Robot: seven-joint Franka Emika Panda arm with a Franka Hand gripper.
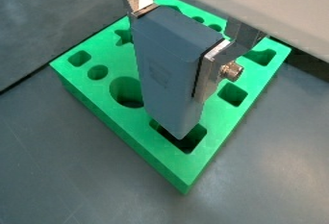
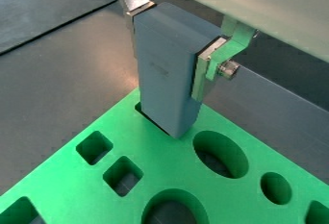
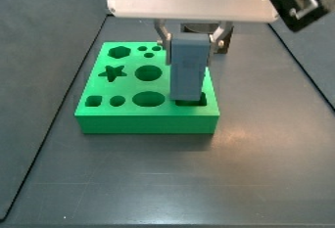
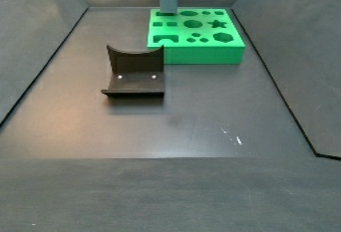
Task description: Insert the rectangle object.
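- The gripper (image 1: 180, 37) is above the green board, and its silver fingers (image 1: 216, 67) are clenched on the upper part of the rectangle object (image 1: 174, 69), one on each of two opposite faces.
- The rectangle object (image 2: 167, 60) is a slate blue-grey block. It stands upright, and its lower end is still just above a rectangular hole at the corner of the green board (image 1: 96, 93). All of its length is still above the board.
- In a side view the rectangle object (image 3: 191, 66) is in the near right part of the green board (image 3: 144, 114), under the gripper (image 3: 189, 26).
- I judge that the step in hand is pushing the block down. To do it well, the block should stay vertical and go straight down, slowly, so that it does not jam on the edges of the hole. The fingers should let go only when it sits at the bottom.
- The other holes of the board (round, star, small square) are free.
- The bench (image 4: 186, 166) is dark grey and matte, with dark walls around it.
- In a side view the fixture (image 4: 134, 73) stands on the bench, close to the green board (image 4: 197, 35), which is at the far side there.
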